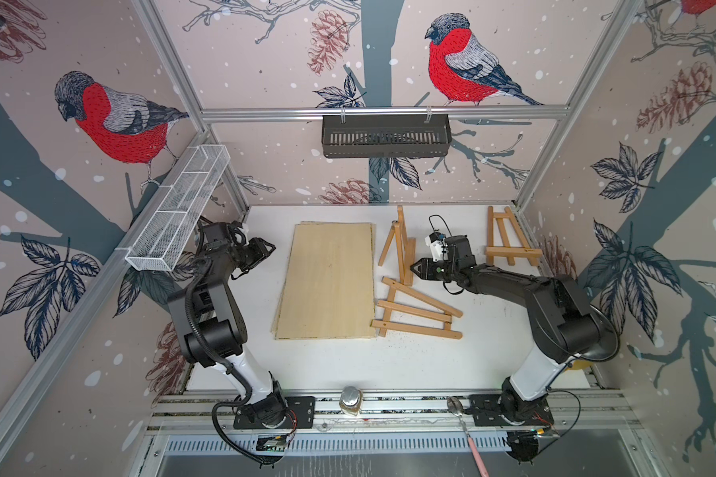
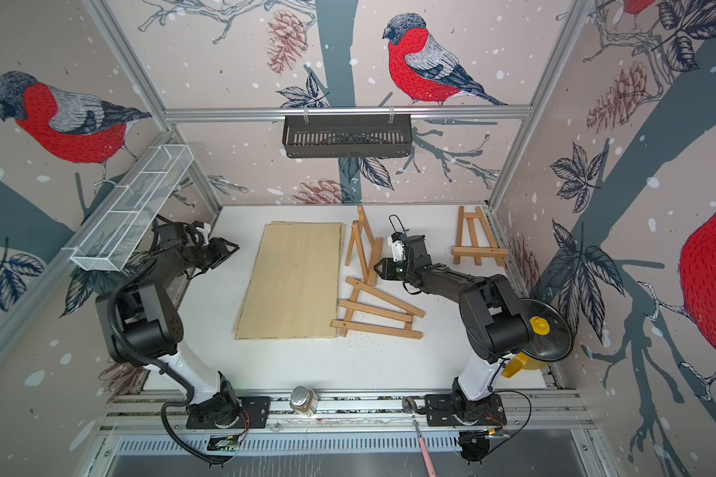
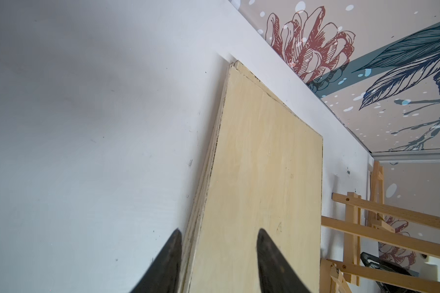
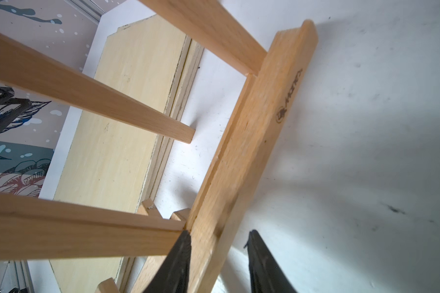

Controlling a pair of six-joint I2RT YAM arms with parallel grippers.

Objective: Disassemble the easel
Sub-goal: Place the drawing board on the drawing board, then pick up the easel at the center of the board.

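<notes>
Right tool (image 1: 415, 267), jaws apart, straddles the near end of the standing easel (image 1: 399, 241)'s ledge bar (image 4: 252, 142), its length running straight ahead; left tool (image 1: 268, 250), likewise parted, is farther.

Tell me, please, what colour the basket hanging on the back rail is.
The basket is black, clearest in a top view.

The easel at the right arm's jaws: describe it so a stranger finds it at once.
Find the pale plywood boards lying in the middle. Just past their far right corner a small wooden easel stands on its legs, the right gripper with its jaws astride its ledge. Unlike it, the flat easel lies nearer the front and the third easel sits off by the right wall.
</notes>
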